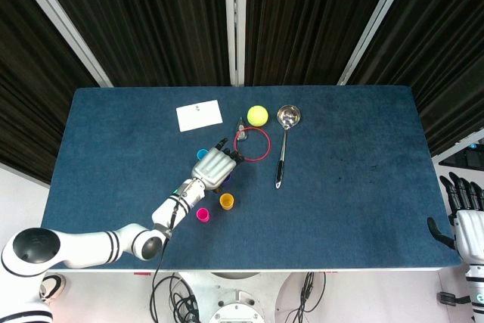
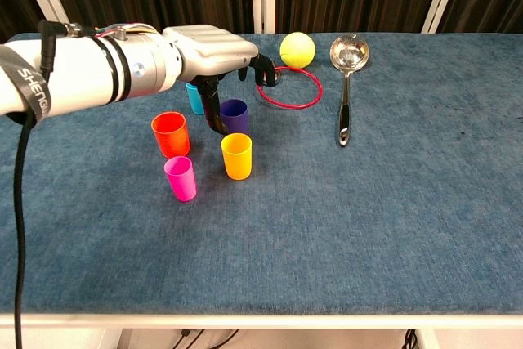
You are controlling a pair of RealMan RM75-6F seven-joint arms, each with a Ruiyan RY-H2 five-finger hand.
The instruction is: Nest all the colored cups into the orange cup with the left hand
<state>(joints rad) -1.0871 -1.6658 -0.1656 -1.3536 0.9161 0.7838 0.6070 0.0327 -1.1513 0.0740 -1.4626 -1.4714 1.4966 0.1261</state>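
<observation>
While the left hand (image 1: 214, 167) hangs over the cup cluster in the head view, its fingers are spread and hold nothing, and it hides the purple cup beneath it. A blue cup (image 1: 202, 153) peeks out at its far left; the yellow-orange cup (image 1: 227, 201) and the pink cup (image 1: 203, 215) stand just near of it. The right hand (image 1: 468, 217) sits past the counter's (image 1: 355, 187) right edge, partly cut off by the frame, fingers apart and grasping nothing. The counter right of the ladle lies bare.

In the chest view, the left hand (image 2: 214, 51) hovers above the purple cup (image 2: 234, 115), a dark finger (image 2: 212, 110) reaching down just beside the cup's left wall; whether it touches cannot be told. The blue cup (image 2: 194, 98) is partly hidden behind it. The orange cup (image 2: 171, 134) stands to the left, apart from the pink cup (image 2: 181, 178) and the yellow-orange cup (image 2: 237, 155). A red ring (image 2: 290, 87), yellow ball (image 2: 297, 49) and ladle (image 2: 346, 79) lie farther right.
</observation>
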